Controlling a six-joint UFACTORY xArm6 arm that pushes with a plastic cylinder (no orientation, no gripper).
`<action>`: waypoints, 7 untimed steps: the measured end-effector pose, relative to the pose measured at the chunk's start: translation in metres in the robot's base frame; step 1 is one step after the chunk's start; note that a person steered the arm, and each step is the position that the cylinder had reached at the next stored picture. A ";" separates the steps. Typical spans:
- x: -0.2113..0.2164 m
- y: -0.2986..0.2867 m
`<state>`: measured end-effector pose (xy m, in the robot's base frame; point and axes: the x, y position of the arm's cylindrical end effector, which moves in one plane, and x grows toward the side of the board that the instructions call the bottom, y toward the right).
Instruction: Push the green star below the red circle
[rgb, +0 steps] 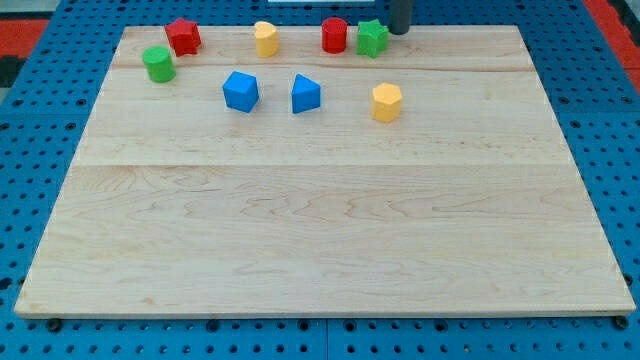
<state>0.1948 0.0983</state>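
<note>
The green star (372, 38) lies near the board's top edge, right beside the red circle (334, 35) on its right, nearly touching it. My tip (399, 31) is at the view's top, just to the right of the green star and very close to it; I cannot tell if it touches. Only the rod's lower part shows.
Wooden board (320, 230) on a blue pegboard. Red star (183, 36) and green circle (158, 64) at the top left. Yellow block (265, 38) left of the red circle. Blue cube (241, 91), blue block (305, 94) and yellow hexagon (386, 102) lie in a row below.
</note>
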 end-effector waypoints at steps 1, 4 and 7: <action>-0.003 0.004; 0.028 -0.022; 0.113 -0.067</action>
